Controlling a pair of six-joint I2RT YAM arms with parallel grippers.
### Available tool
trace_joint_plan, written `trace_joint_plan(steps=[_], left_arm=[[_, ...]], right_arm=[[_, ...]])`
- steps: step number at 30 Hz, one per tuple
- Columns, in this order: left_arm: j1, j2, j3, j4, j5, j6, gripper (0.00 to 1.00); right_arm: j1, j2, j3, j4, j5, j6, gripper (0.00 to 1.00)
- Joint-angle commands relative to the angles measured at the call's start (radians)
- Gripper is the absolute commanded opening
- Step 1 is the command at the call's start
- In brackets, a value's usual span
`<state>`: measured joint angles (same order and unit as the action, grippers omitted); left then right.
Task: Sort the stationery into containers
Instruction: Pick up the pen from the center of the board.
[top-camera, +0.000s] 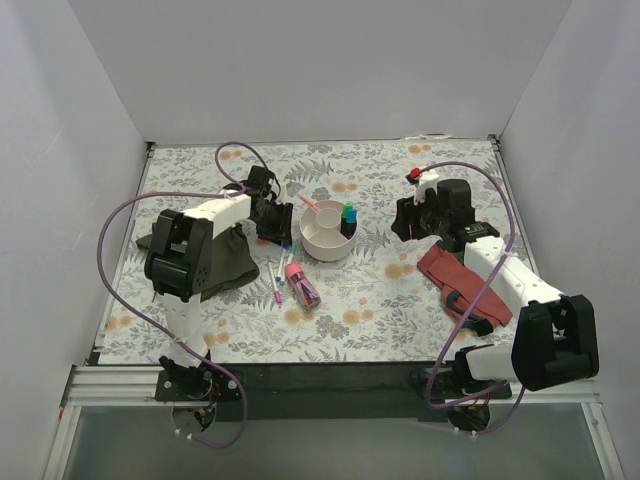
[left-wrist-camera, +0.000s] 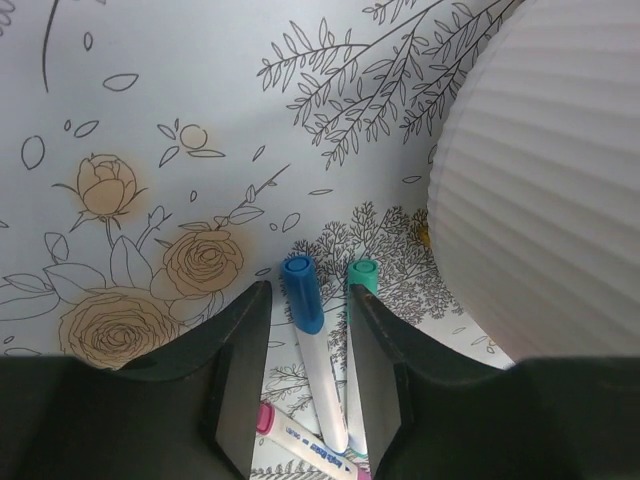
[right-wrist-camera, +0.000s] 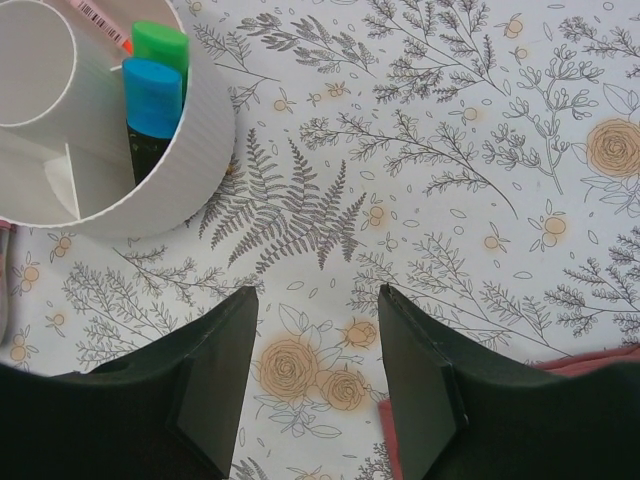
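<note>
Floral desk (top-camera: 400, 300), centre: left gripper (left-wrist-camera: 307, 292) is set part-open astride the blue-capped pen (left-wrist-camera: 315, 360) beside the bowl (left-wrist-camera: 540, 170), nothing gripped; closure is judged next. Right gripper (right-wrist-camera: 317, 295) is open, empty.

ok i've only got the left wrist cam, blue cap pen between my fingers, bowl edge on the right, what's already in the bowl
Observer: A green-ended highlighter and a blue-ended highlighter stand together in one compartment of the bowl.
Operator: anything else in there
Observer: Yes, an orange-pink pen leans in another compartment, its end poking out over the far rim.
Operator: and the right arm, is it in my way
Observer: No. The right gripper hangs open and empty over the table on the bowl's other side.
</note>
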<state>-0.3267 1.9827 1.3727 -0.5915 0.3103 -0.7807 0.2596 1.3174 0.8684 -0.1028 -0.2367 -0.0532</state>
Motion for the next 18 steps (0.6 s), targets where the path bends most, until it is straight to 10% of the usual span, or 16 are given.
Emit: trace_joint_plan(steps=[1, 18], left_arm=[[-0.029, 0.015, 0.022, -0.014, -0.105, 0.011, 0.33], [-0.077, 0.064, -0.015, -0.088, -0.247, 0.095, 0.19]], right_arm=[[-0.011, -0.012, -0.016, 0.038, 0.0, -0.01, 0.61], [-0.025, -0.026, -0.003, 0.017, 0.01, -0.036, 0.61]])
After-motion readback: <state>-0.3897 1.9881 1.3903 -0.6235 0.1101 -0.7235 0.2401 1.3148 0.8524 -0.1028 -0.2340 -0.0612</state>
